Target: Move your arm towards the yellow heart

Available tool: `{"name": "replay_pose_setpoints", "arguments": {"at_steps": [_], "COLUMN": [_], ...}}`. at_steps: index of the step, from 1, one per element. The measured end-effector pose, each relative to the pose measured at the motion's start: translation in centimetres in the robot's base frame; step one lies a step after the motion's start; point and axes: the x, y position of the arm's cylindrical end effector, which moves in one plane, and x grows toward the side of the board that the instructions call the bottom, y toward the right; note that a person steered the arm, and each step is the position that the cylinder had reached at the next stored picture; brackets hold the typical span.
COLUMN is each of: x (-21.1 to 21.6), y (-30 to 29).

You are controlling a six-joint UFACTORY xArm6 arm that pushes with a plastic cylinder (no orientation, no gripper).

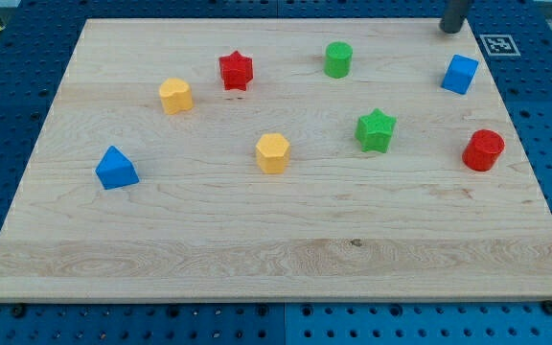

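Only the lower end of my rod shows, cut off by the view's top edge. It is a short dark grey cylinder, smooth and plain. My tip [452,30] ends flat and round.

Robotics lab bench — blue perforated table [27,38], wooden board [286,240], printed fiducial marker [495,44]

Rod's upper length beyond the view's top edge, only my tip [451,29] visible.
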Motion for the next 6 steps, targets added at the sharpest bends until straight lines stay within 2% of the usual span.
{"name": "replay_pose_setpoints", "arguments": {"at_steps": [1,3,4,6], "x": [-0.1,-2.0,-1.1,5.1], "y": [-4.6,-23.8,-30.1,-36.7]}}
